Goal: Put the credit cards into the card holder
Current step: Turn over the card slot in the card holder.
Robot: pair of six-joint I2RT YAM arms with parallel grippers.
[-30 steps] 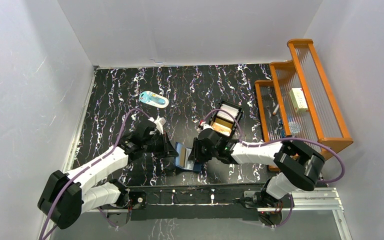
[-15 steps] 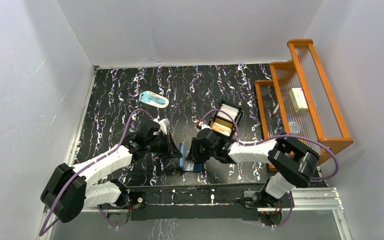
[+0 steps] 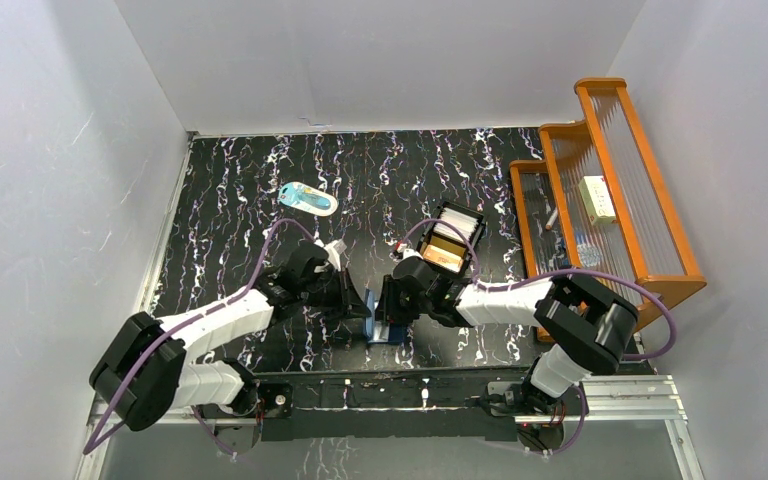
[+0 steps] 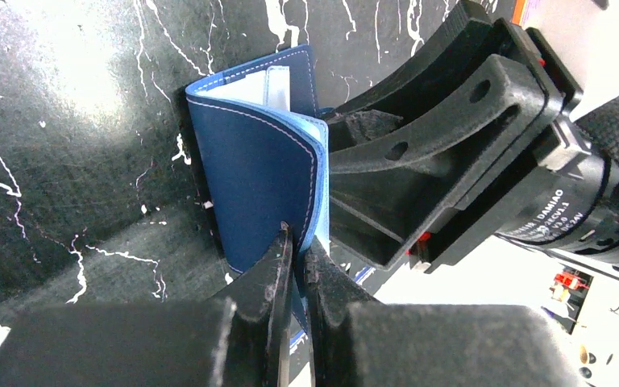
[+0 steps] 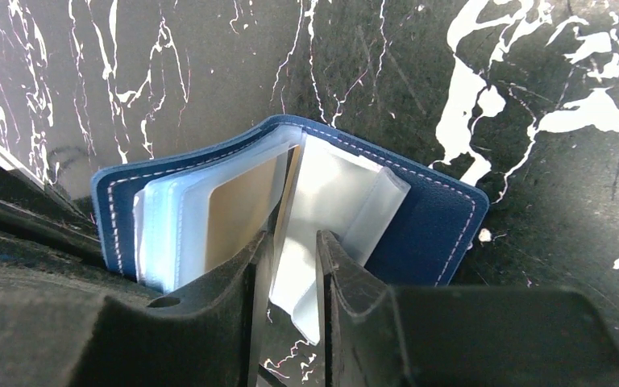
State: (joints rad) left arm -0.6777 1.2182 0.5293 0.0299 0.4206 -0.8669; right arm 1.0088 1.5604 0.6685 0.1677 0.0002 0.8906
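Card holder (image 3: 378, 317), navy-blue folding wallet w/ pale stitching, lies half open, one cover lifted, on the black white-veined marble tabletop (image 3: 260, 200), near the front, right betw. my two arms. My left gripper (image 4: 297, 238) is pinched tight on the upper edge of its navy cover. My right gripper (image 5: 294, 238) is part-way apart, fingers straddling a clear plastic pocket leaf (image 5: 330, 193); there's a gap, so I don't read it as a real pinch.

Step, as I judge it: holder is held half spread, pockets being parted for loading. One thin golden-tan card (image 5: 238, 214) sits in a clear pocket already. More cards, white on top, lie in the small black box tray (image 3: 452, 240) further back on the right.

Next move prob. needs the left pinch firm so the wallet doesn't flop, then the right to fetch a card and feed it edge-first into a free pocket. Leaves are floppy, so alignment matters.

Orientation: folded in a V; inside w/ pockets faces my right arm, navy outside faces my left. Long axis seems to run approx. near-to-far.
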